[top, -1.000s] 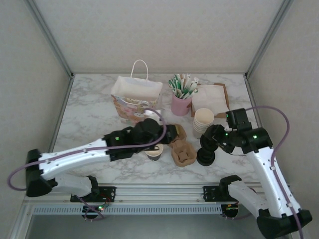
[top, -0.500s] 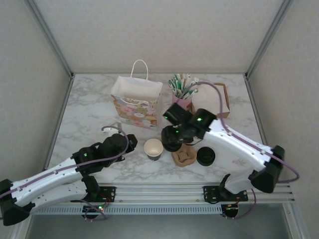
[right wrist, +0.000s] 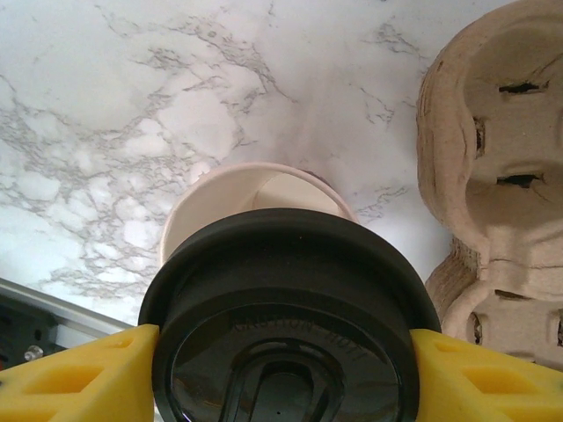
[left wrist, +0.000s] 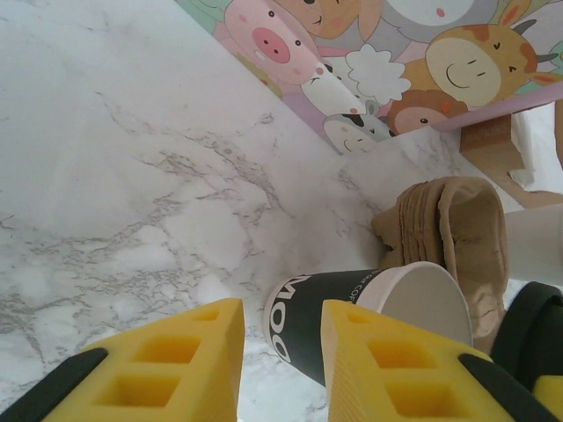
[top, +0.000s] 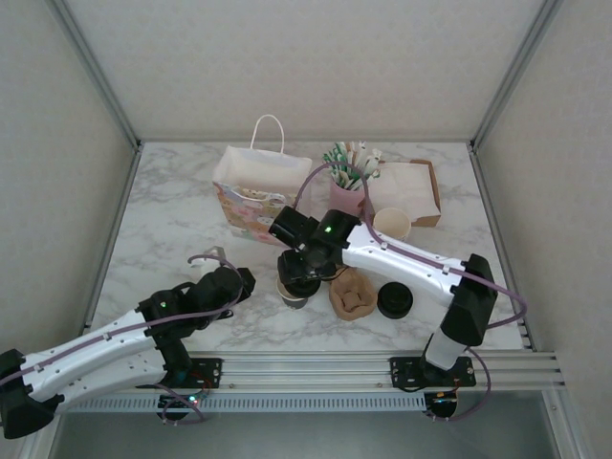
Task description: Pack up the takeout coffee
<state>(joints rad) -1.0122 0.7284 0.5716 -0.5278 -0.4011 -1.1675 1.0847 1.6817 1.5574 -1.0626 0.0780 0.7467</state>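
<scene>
The takeout coffee's cup stands open-topped on the marble, cream inside with a dark printed sleeve. My right gripper is shut on a round black lid, one yellow finger on each side. It holds the lid just above the cup's cream rim, which is partly covered. My left gripper hangs low to the cup's left, apart from it. Its yellow fingers stand narrowly open with nothing between them, and the cup shows beyond the gap.
A brown pulp cup carrier lies right of the cup, with a stack of black lids beyond it. Behind stand the animal-print paper bag, a pink holder of straws, stacked cream cups and a napkin box.
My right arm swung left from the lid stack, carrying the lid past the carrier to above the cup. My left arm drew back from the cup toward the near left.
</scene>
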